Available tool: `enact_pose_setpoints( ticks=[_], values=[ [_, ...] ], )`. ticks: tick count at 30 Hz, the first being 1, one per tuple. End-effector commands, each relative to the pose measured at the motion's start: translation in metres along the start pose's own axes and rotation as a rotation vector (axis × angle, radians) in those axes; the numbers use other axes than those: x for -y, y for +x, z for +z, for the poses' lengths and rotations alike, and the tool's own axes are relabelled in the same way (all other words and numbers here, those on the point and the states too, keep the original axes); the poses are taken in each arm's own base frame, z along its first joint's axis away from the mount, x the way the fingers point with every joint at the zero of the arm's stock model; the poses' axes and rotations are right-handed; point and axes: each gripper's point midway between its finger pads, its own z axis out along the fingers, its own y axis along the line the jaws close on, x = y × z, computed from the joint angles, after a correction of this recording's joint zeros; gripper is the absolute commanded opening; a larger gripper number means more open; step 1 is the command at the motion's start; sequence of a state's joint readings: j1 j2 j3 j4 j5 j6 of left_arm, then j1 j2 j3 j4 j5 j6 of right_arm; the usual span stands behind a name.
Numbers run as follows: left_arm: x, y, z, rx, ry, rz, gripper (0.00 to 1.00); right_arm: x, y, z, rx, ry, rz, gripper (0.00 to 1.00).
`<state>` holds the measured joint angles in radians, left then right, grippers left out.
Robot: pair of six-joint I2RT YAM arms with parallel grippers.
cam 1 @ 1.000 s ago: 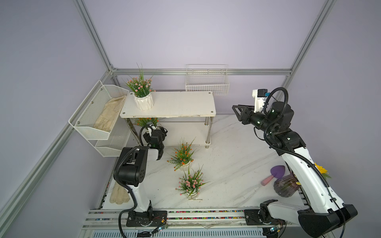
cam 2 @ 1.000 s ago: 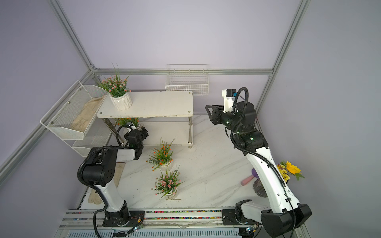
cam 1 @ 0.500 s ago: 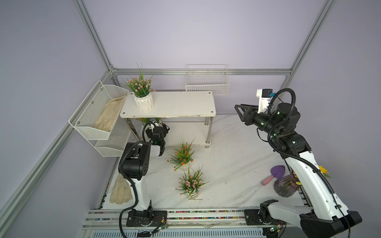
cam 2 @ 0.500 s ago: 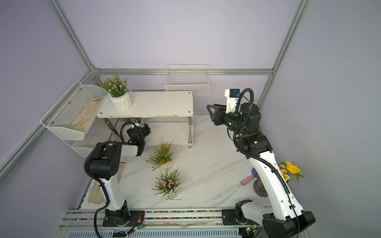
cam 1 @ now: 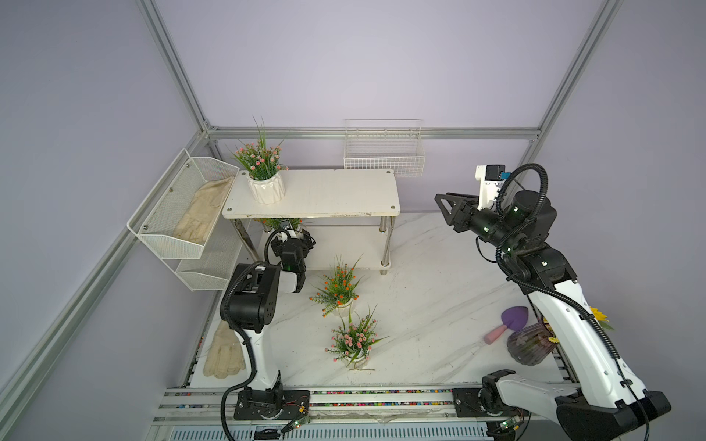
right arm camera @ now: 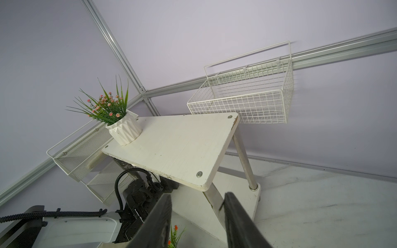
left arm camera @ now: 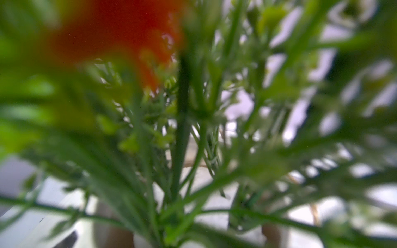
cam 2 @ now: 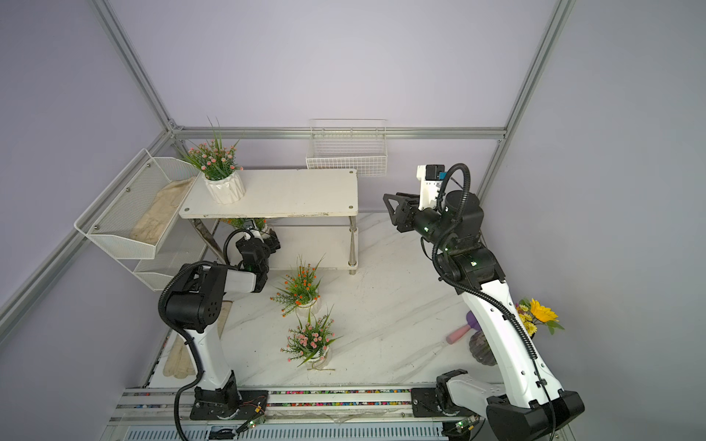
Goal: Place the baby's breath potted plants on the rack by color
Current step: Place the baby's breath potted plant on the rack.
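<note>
Right wrist: right gripper (right arm camera: 197,195) parted, empty; top view: left gripper (cam 1: 296,239) state unclear

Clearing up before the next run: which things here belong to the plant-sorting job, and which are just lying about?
Job: rack, top-shelf pink plant, orange plant beneath the top shelf, table orange plant, table pink plant.
Lying about: gloves, mesh bins, wire basket, trowel, sunflower vase.
</note>
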<state>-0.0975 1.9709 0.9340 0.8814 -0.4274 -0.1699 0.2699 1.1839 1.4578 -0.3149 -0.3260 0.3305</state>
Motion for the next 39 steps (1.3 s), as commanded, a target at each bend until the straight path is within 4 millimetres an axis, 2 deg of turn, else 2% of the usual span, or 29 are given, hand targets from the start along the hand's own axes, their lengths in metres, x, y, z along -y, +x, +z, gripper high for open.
enact_pose_setpoints(
  ticks=[1,14,17,22,32,34,39],
  values=[
    [-0.005,-0.040,-0.009,0.134,-0.008,-0.066,0.98,-0.001,-0.008,-0.006,0.023,0.009,-0.017,0.44],
    [-0.012,-0.040,-0.021,0.080,-0.030,-0.073,1.00,-0.003,-0.010,-0.010,0.021,0.010,-0.015,0.45],
    [-0.017,-0.036,-0.033,0.039,-0.048,-0.065,1.00,-0.002,-0.006,-0.006,-0.001,0.008,-0.008,0.45],
    [-0.014,-0.030,-0.057,-0.037,-0.002,-0.082,1.00,0.000,-0.001,-0.002,-0.024,0.008,0.005,0.46],
    [-0.011,-0.005,-0.077,-0.211,0.043,-0.091,1.00,0.000,0.004,-0.008,-0.040,0.016,0.016,0.50],
    [-0.005,0.000,-0.085,-0.246,0.093,-0.104,1.00,0.002,0.006,-0.008,-0.049,0.027,0.018,0.51],
    [-0.004,-0.004,-0.109,-0.283,0.124,-0.171,1.00,0.009,0.016,-0.004,-0.084,0.051,0.036,0.51]
  ],
)
